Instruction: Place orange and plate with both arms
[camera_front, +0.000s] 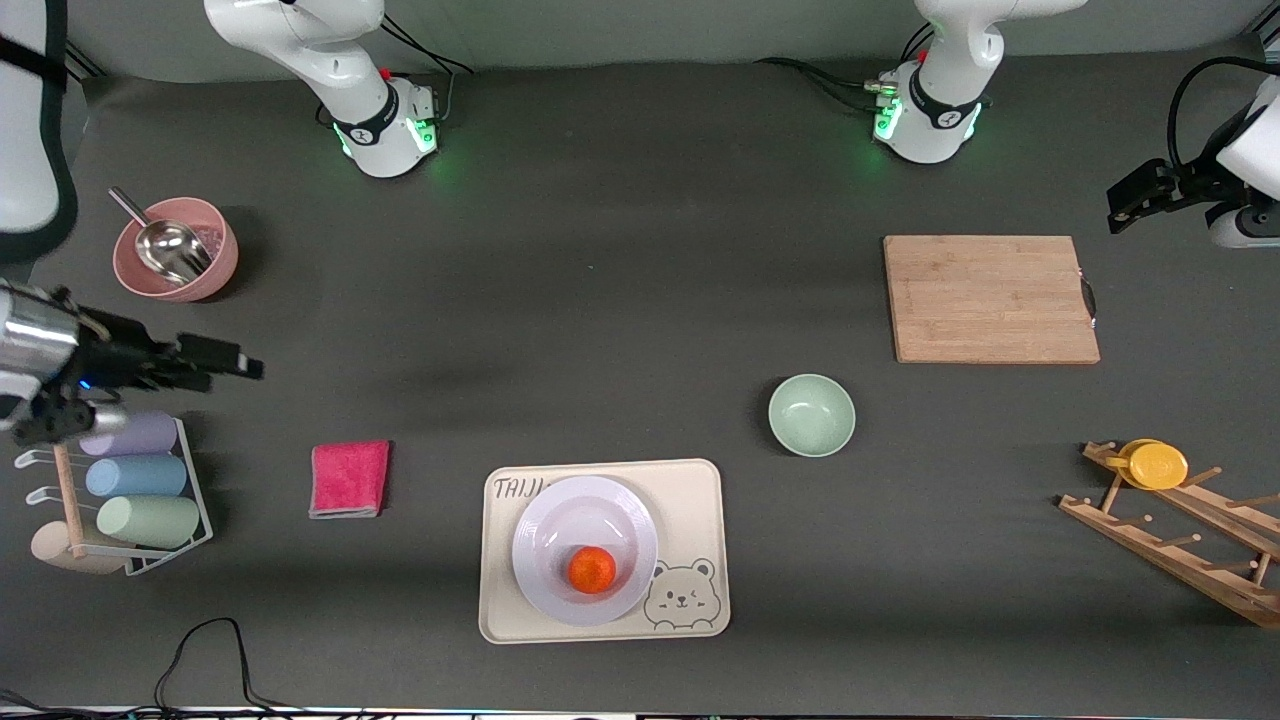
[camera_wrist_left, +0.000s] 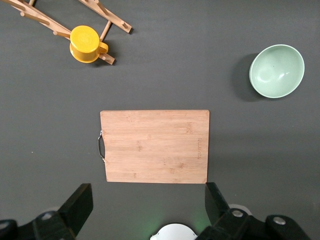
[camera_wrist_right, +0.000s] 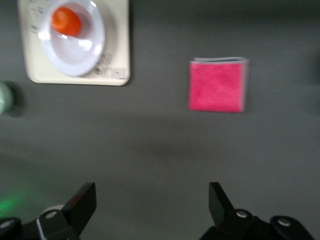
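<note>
Both grippers, left (camera_wrist_left: 145, 210) and right (camera_wrist_right: 150, 210), hanging open, empty; orange (camera_front: 592, 569) sitting in plate (camera_front: 584, 549), toward right arm's end

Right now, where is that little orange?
The orange sits in the pale plate on the beige bear tray, low in the front view, nearer the camera than the green bowl.

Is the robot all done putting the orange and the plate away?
It looks done. The orange sits in the plate, and the plate rests on the beige tray. Nothing is in hand: the left gripper and the right gripper are open and empty, off at the table's ends. Nothing seems left.
</note>
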